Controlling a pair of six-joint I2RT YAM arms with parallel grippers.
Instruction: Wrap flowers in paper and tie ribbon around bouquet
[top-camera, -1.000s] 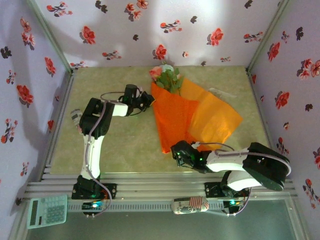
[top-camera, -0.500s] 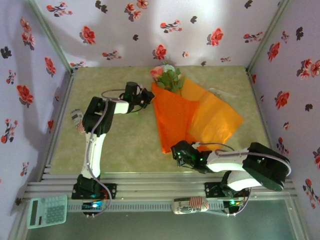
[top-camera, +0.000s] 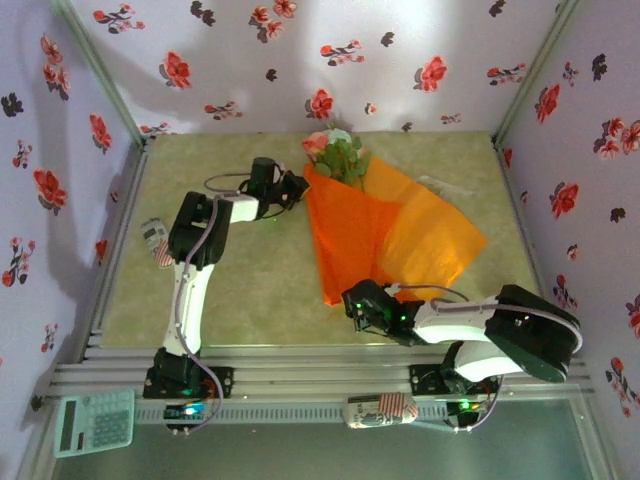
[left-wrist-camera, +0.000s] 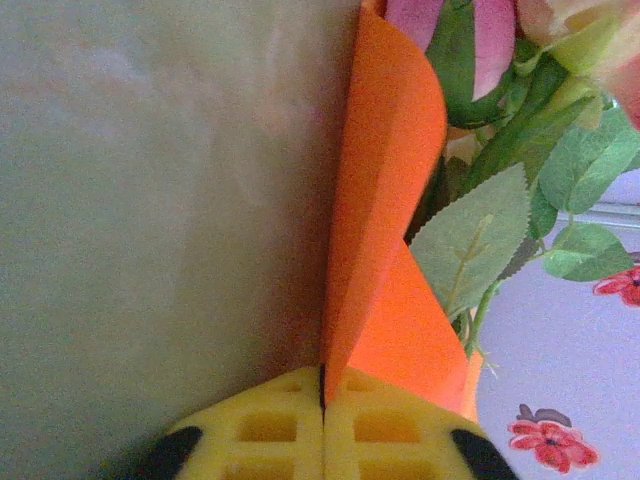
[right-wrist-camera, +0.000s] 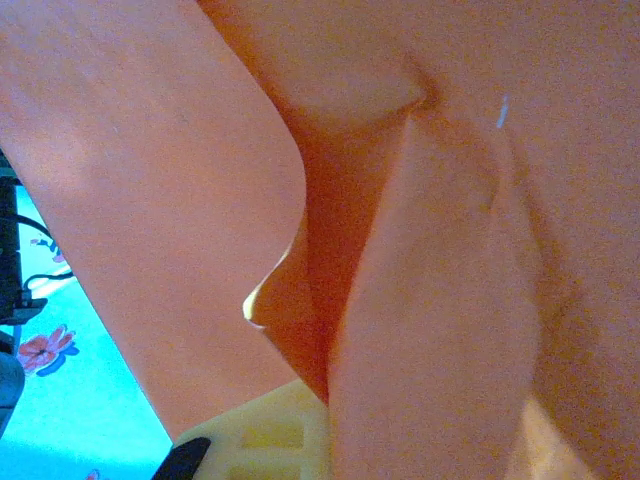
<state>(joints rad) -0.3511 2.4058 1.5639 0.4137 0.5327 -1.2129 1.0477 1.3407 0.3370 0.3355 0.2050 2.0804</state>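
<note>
Up close, the left gripper (left-wrist-camera: 322, 400) is pinching the edge of the paper (left-wrist-camera: 385, 200) beside the flowers (left-wrist-camera: 480, 230). From above, the right gripper (top-camera: 360, 305) is squeezing the paper's near tip, with open table (top-camera: 240, 285) lying left.

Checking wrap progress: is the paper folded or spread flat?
Partly folded: the paper has its left flap doubled over the flowers; its right part lies spread.

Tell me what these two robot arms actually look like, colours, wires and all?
Both match. The left arm and right arm have white shells between bulky black joints, thin grey cables looping alongside, and small green lights. The left gripper has yellow fingers moulded in a waffle grid, with black patches at the outer edges; the right gripper shows the same yellow.
</note>
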